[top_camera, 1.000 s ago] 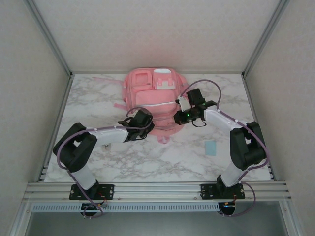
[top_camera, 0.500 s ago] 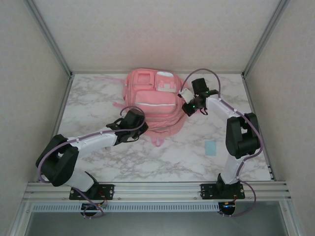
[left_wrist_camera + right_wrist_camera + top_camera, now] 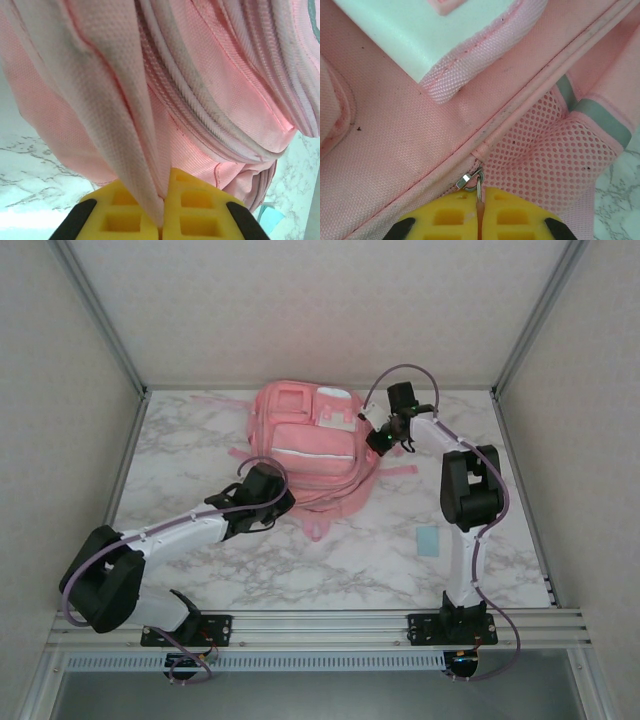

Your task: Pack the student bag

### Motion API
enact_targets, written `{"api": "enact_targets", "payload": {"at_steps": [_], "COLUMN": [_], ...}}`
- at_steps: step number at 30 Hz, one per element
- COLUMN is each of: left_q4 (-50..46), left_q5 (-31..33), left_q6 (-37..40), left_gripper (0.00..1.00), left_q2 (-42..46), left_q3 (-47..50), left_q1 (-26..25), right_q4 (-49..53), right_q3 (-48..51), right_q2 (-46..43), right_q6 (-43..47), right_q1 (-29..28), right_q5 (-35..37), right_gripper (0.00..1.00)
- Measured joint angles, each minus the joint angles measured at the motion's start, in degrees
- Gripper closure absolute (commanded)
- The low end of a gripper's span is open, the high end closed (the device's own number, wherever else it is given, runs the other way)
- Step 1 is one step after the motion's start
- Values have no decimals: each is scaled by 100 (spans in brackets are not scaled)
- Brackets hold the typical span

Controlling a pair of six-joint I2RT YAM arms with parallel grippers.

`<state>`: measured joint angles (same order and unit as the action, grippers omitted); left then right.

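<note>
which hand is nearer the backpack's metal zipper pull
Right. The right hand pinches the zipper pull on the pink backpack; the left hand grips fabric at its near left edge.

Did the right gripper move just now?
Yes. The right gripper moved away from the blue card, toward the table's far edge, along the student bag.

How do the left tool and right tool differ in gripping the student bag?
The left tool pinches a fold of fabric on the student bag; the right tool pinches its zipper pull. The left tool sits at the bag's near-left edge; the right tool at its far-right side, beside the mesh pocket. Both are shut, with yellow pads.
</note>
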<state>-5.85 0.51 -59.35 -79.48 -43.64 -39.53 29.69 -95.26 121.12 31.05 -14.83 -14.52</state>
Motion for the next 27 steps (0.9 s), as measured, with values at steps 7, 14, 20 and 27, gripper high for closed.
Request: {"api": "enact_targets", "payload": {"at_steps": [7, 14, 20, 27], "left_q4": [22, -166, -306, -332], "left_q5": [-20, -2, 0, 7], "left_q6": [133, 334, 573, 855], "left_gripper": [100, 100, 100, 100], "left_q2": [11, 11, 9, -15], "left_q3": [28, 46, 26, -44], "left_q1": [4, 37, 42, 44], "right_q4": [-363, -374, -275, -490], "right_q3": [129, 129, 267, 938], "right_q2": [-22, -223, -1145, -1864], "right_q6": [-577, -1134, -1738, -2973], "right_q1": [0, 173, 328, -20], "right_q5": [-208, -487, -772, -1502], "right_gripper": [87, 60, 47, 52]}}
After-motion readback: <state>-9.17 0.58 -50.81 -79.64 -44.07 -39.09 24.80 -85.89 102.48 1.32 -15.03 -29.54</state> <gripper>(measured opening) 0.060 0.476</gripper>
